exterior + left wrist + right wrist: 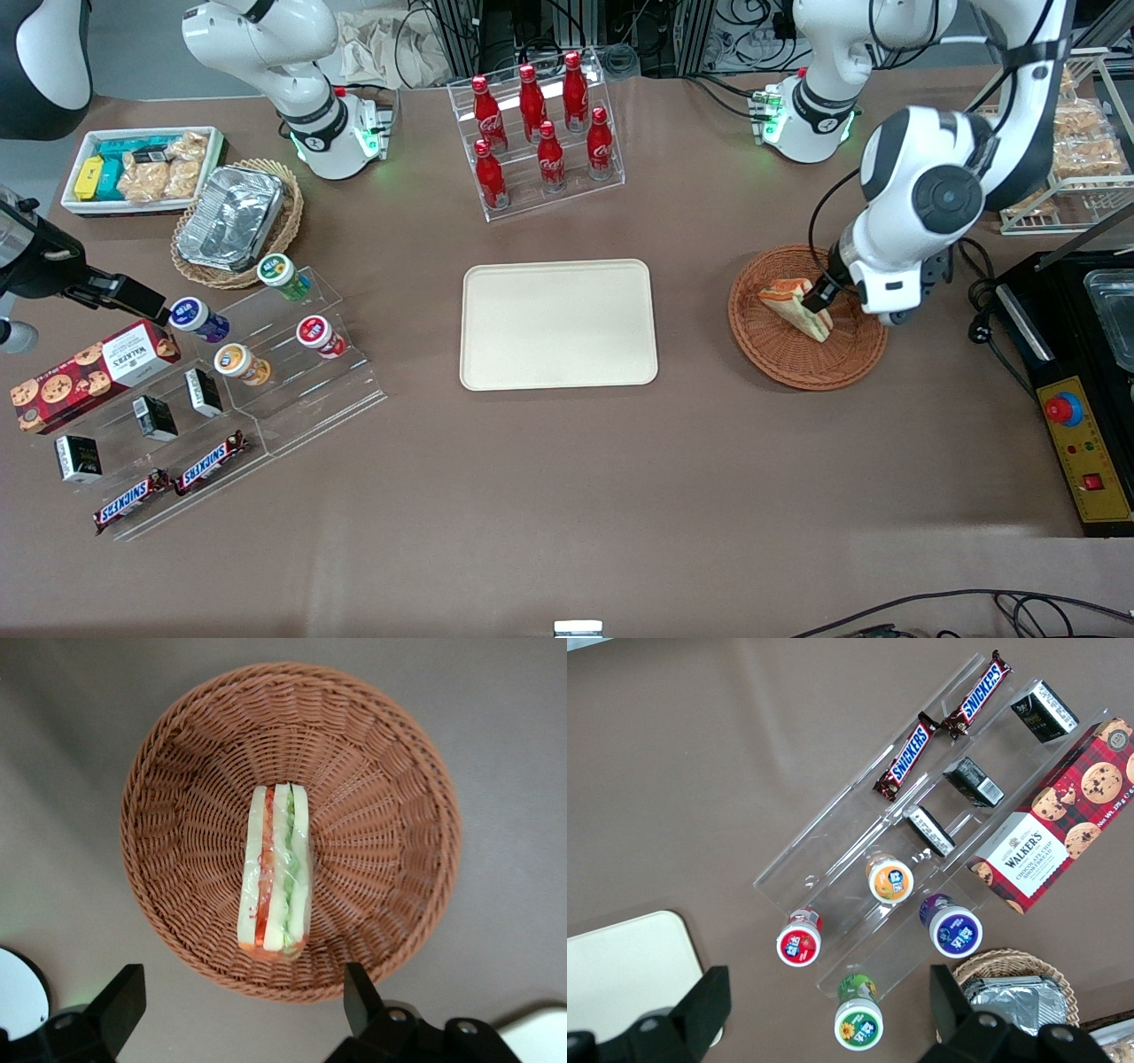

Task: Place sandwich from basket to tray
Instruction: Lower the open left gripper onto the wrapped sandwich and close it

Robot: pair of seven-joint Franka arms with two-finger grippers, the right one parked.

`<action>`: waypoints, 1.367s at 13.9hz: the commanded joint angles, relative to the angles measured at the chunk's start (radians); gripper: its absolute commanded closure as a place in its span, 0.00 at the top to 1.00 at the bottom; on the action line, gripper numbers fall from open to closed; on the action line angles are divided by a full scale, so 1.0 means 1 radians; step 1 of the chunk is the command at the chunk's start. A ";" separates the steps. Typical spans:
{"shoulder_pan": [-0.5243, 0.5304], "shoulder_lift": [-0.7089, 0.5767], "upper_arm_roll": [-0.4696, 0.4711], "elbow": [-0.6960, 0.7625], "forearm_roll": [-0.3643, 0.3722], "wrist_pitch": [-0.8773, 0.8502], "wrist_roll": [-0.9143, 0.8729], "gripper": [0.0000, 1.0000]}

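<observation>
The sandwich (797, 307) (276, 870), a pale bread wedge with red and green filling, lies in the round reddish-brown wicker basket (780, 359) (177, 771) at the working arm's end of the table. The left gripper (827, 296) (241, 1003) hangs above the basket, roughly over the sandwich. It is open, its dark fingers (124, 994) spread wide, with nothing between them. The cream tray (558, 323) lies bare at the table's middle, beside the basket.
A clear rack of red cola bottles (542, 133) stands farther from the front camera than the tray. A black control box (1076, 425) sits at the working arm's end. Acrylic steps with cups and Snickers bars (221, 390) and a tan basket with a foil container (235, 221) lie toward the parked arm's end.
</observation>
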 commanded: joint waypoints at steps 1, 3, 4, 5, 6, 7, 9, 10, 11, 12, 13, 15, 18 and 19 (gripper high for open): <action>-0.010 0.002 0.005 -0.059 0.029 0.074 -0.026 0.99; -0.008 0.005 0.006 -0.116 0.029 0.158 -0.026 0.99; -0.007 0.019 0.006 -0.133 0.029 0.192 -0.027 0.99; -0.004 0.036 0.006 -0.135 0.026 0.206 -0.026 0.99; -0.005 0.058 0.005 -0.135 0.026 0.215 -0.026 0.99; -0.008 0.071 0.006 -0.138 0.026 0.237 -0.027 0.99; -0.008 0.074 0.005 -0.150 0.014 0.272 -0.029 0.99; -0.007 0.076 0.005 -0.152 0.012 0.281 -0.029 0.99; -0.007 0.079 0.005 -0.153 0.011 0.295 -0.029 0.99; -0.008 0.089 0.005 -0.153 0.011 0.309 -0.030 0.99; -0.008 0.102 0.005 -0.153 0.011 0.324 -0.030 0.99; -0.010 0.109 0.005 -0.184 0.011 0.370 -0.032 0.99; -0.008 0.112 0.005 -0.234 0.011 0.451 -0.032 0.98; -0.008 0.112 0.005 -0.238 0.011 0.459 -0.032 0.91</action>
